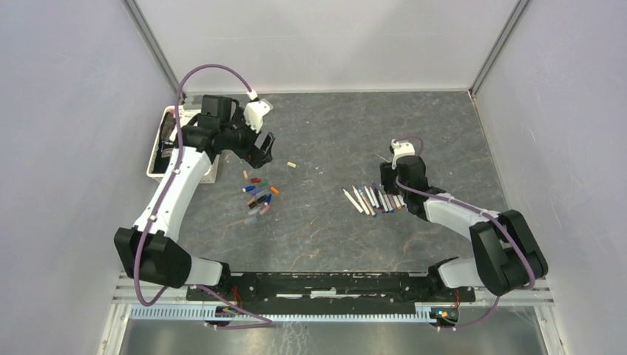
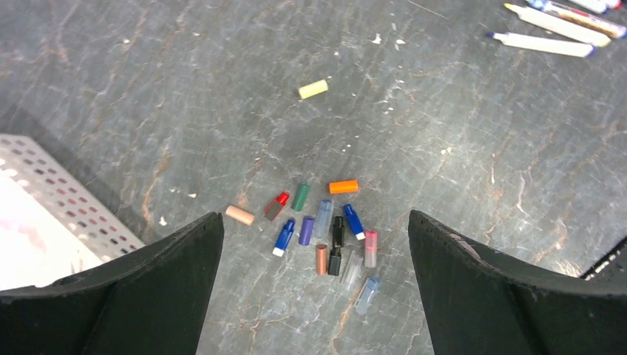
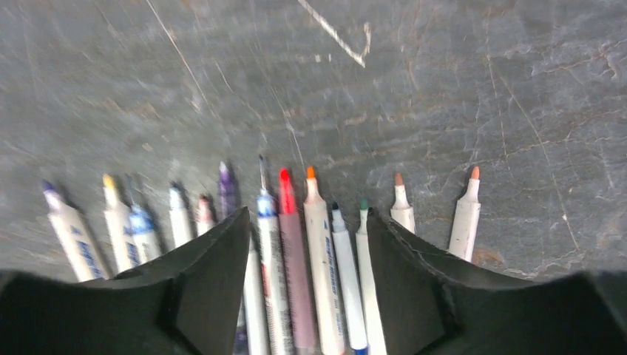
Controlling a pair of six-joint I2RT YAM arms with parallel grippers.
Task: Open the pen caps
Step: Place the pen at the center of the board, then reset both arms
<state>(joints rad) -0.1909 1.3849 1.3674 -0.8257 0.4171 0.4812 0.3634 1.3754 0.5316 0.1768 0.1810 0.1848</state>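
Grey marbled table (image 1: 333,126) is seen from above. The pen caps (image 1: 259,196) are heaped in a small pile on its left half, and one pale yellow cap (image 1: 291,163) is laid apart from them. The left gripper (image 1: 262,148) is held just beyond the pile, near a white tray (image 1: 157,151). A row of uncapped pens (image 1: 373,200) is laid on the right half, and the right gripper (image 1: 390,180) is set over it. From the left wrist, the caps are seen on the table between two black fingers (image 2: 148,296) that are spread very wide, with nothing held. An orange cap (image 2: 343,186) is laid at the far edge of the pile. From the right wrist, the jaws are seen partly apart, low over the pens. Several pens are lying between them, and none is seen to be squeezed.
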